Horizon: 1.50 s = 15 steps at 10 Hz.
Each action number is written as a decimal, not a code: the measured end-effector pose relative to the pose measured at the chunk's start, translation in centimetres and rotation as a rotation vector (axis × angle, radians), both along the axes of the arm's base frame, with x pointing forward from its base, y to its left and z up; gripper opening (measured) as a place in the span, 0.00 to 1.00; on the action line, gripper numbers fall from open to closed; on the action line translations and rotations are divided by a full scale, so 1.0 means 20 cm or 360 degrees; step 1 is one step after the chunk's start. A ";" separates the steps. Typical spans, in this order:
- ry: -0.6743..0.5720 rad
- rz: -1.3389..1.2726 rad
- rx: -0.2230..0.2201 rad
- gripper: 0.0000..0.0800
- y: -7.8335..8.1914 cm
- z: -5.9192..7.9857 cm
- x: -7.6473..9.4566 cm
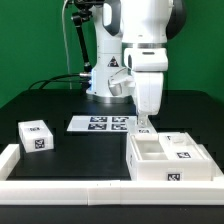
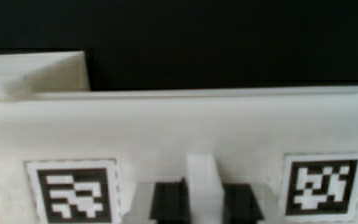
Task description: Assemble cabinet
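Note:
The cabinet (image 1: 160, 165) is a white boxy body with tagged panels, standing at the exterior view's right near the front rail. My gripper (image 1: 146, 126) reaches straight down onto its far left edge. In the wrist view the cabinet (image 2: 176, 120) fills the lower part of the frame as a white panel with two tags. My gripper (image 2: 202, 203) has its black fingers (image 2: 167, 205) on either side of a thin upright white part of the cabinet, shut on it. A small white tagged block (image 1: 37, 137) lies apart at the exterior view's left.
The marker board (image 1: 100, 123) lies flat in the middle behind the cabinet. A long low white border rail (image 1: 60, 185) runs along the front. The robot's base (image 1: 105, 80) and a black cable stand at the back. The table is black.

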<state>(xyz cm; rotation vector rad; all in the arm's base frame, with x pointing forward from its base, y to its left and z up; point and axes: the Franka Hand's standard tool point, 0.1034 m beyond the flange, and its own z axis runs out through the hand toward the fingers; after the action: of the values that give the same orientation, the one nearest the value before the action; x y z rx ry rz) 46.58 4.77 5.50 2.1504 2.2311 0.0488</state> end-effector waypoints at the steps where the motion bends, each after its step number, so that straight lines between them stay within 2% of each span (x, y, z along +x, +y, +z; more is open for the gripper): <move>1: 0.0003 -0.0001 0.0000 0.09 0.00 -0.01 0.01; 6: -0.0002 0.0047 -0.0010 0.09 0.00 0.01 0.16; 12: -0.0012 0.0052 -0.0007 0.09 -0.01 0.01 0.16; 15: 0.0001 0.0023 -0.0016 0.09 0.00 0.01 0.26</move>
<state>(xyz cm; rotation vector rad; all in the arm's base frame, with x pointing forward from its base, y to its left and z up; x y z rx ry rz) 51.74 4.69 5.74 2.1298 2.2426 0.0374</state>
